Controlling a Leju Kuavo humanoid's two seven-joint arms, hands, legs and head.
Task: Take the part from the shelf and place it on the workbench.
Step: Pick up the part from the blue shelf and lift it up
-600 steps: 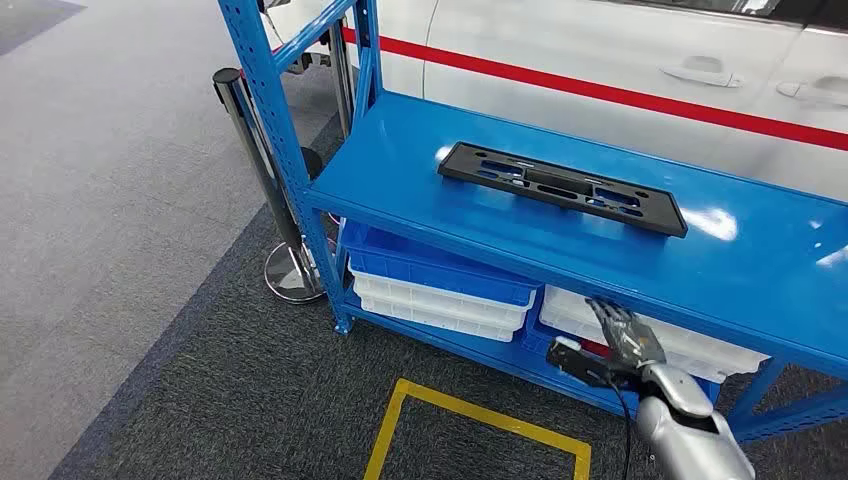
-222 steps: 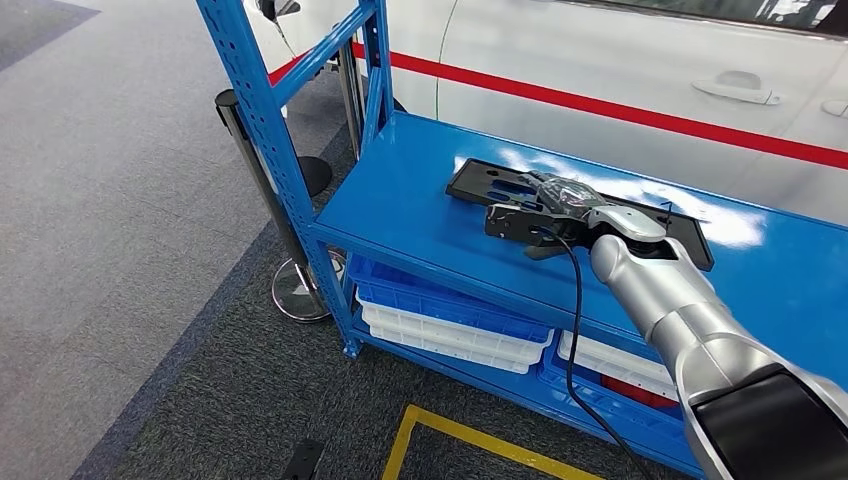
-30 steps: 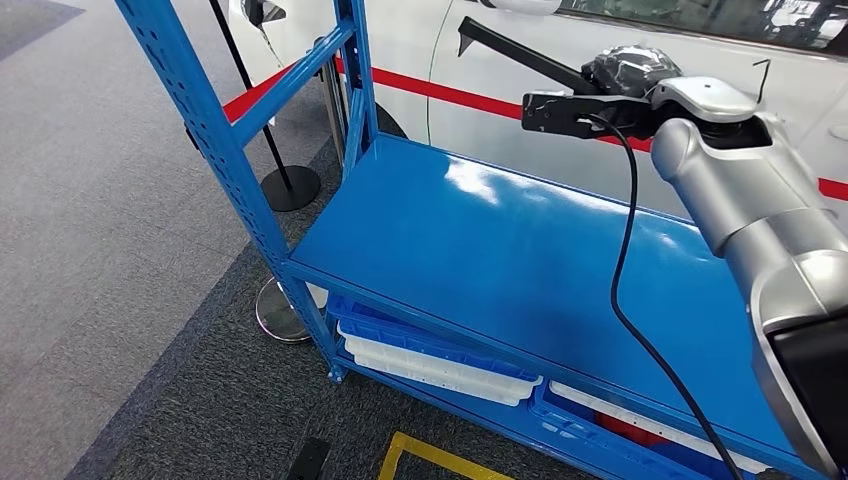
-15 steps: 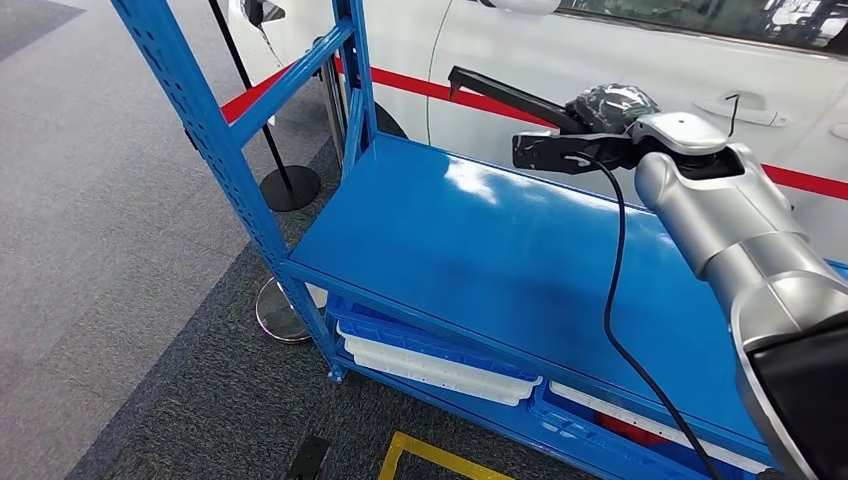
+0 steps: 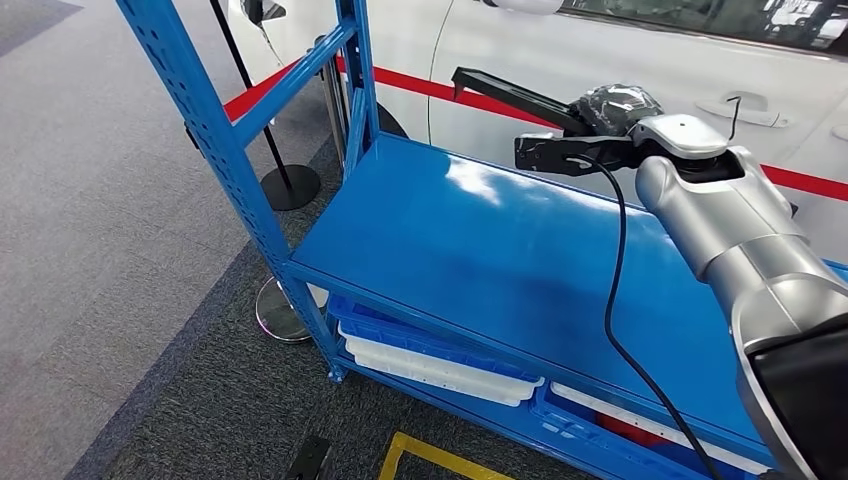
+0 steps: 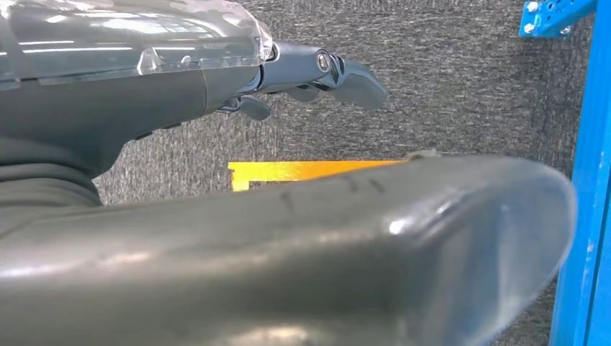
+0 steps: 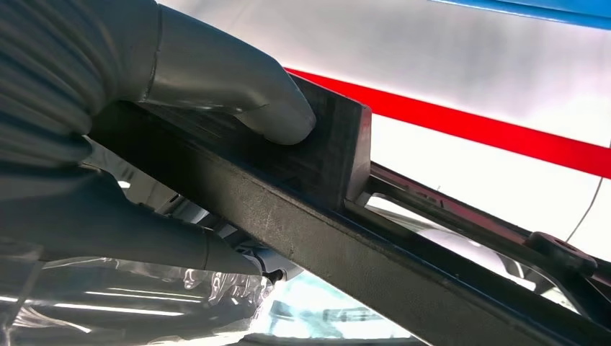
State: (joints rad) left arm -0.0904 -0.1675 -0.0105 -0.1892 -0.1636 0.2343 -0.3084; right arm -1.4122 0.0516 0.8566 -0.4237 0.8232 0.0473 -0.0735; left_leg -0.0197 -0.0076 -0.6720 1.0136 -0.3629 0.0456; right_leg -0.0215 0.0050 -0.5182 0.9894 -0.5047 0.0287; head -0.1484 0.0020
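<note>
Black part point(image 5: 505, 97) up in air above blue shelf point(image 5: 480, 250), toward 1 o'clock in head view, one end tilted up toward 11 o'clock. Right robot hand point(image 5: 605, 110) grips part, thumb point(image 7: 238, 90) pressed on its flat face. Left robot hand point(image 6: 317, 72) holds nothing, fingers open over carpet. White car point(image 5: 620, 50) with red stripe behind shelf at 12 o'clock.

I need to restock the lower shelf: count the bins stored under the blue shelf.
At least 4 can be told: a blue bin stacked on a white bin at the left, and another white bin on a blue one at the right. The shelf and the right arm may hide more.
</note>
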